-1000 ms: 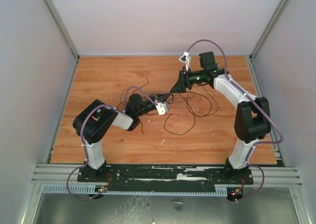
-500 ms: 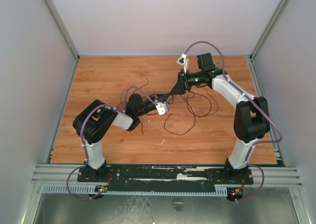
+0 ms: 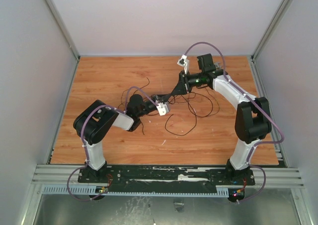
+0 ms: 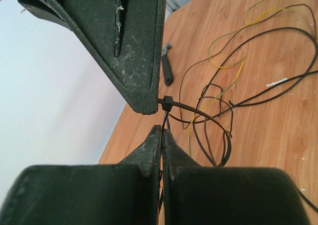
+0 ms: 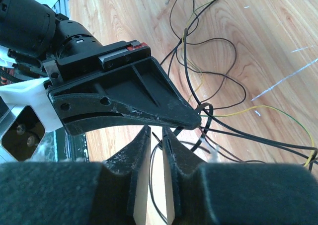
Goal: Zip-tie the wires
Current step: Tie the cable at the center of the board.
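Note:
The wires [image 3: 198, 108] lie in loose dark loops, with a yellow strand among them, at mid-table. They also show in the left wrist view [image 4: 238, 61] and the right wrist view [image 5: 218, 81]. The zip tie [image 4: 191, 111] loops round a bunch of them, its head at the right gripper's tip. My left gripper [image 4: 162, 131] is shut on the zip tie's tail. My right gripper [image 5: 156, 134] is closed to a narrow gap with a short bit of the zip tie [image 5: 206, 113] between its tips. The two grippers meet tip to tip above the wires, left [image 3: 166, 96] and right [image 3: 172, 92].
A dark-handled tool [image 4: 167, 71] with a grey head lies on the wood beyond the wires. A small white scrap [image 4: 277, 82] lies among the loops. Grey walls stand round the wooden table [image 3: 109, 76].
My right wrist has shifted slightly left and towards the table's near edge. The left arm and the wires have stayed in place.

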{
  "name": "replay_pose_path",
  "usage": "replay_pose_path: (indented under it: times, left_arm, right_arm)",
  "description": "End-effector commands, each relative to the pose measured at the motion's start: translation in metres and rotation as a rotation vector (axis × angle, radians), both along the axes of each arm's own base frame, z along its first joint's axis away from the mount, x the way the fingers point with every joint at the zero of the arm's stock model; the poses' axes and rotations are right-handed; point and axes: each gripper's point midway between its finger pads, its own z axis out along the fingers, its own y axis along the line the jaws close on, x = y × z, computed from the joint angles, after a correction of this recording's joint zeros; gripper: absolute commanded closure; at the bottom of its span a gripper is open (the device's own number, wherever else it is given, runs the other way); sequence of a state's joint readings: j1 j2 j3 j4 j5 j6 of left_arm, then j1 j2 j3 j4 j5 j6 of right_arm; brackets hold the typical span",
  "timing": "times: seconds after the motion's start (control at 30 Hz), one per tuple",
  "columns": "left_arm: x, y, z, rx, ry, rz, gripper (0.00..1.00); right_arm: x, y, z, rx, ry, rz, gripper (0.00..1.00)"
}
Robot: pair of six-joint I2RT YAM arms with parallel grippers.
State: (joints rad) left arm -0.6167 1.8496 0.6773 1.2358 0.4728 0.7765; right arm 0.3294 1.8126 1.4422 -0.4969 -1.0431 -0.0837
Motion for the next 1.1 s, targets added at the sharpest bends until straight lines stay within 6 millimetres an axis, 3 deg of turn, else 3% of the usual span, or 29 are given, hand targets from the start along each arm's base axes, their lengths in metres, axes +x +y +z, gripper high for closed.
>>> replay_pose_path:
  times: [0.0,0.17,0.67,1.07]
  left_arm:
    - [0.003,-0.001,0.015,-0.039,-0.033,-0.005,1.0]
    - [0.003,-0.001,0.014,-0.039,-0.032,-0.006,1.0]
    - [-0.006,-0.001,0.006,-0.004,-0.051,-0.019,1.0]
    - [-0.008,-0.001,0.001,0.001,-0.039,-0.022,1.0]
  right_arm:
    - [-0.005,0.004,-0.004,0.011,0.014,0.027,0.88]
    - [-0.003,0.005,0.001,0.019,0.006,0.029,1.0]
    - [0.034,0.018,0.055,0.072,-0.09,-0.008,1.0]
    - [0.043,0.021,0.073,0.098,-0.123,-0.024,1.0]
